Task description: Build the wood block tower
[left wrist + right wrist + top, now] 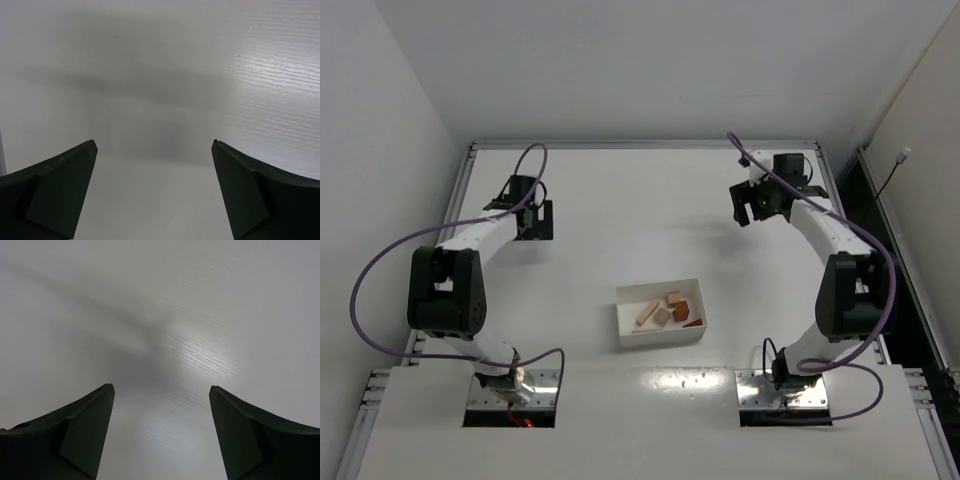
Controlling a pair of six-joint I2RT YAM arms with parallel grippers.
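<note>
**Both hands wide and holding nothing, blocks loose in the tray between them**

Your left hand (534,219) hung over the bench (630,190) with its fingers spread wide and nothing gripped. Its wrist camera showed the two dark fingertips (75,172) far apart, with only bare white bench surface between and beyond them. Your right hand (752,205) was in the same state: spread wide, holding nothing. Its fingertips (239,415) framed a patch of bench with a soft shadow and a bright reflection on it.

The wood blocks (667,311) were not stacked. They lay loose inside the white tray (662,337), none resting on another as far as the overhead view showed:

- A pale tan stick (647,313) lay at a slant on the side nearest your left hand.
- A tan block (663,316) sat just beside the stick.
- An orange block (673,298) and a reddish-brown block (682,309) sat close together on the side nearest your right hand.
- A thin reddish piece (693,323) lay by the tray's wall. It was too small to tell its shape.

From your left hand, the tray sat off to the right and back toward the arm bases. From your right hand, it sat off to the left and back toward the bases. It was well apart from both hands, roughly between them.
</note>
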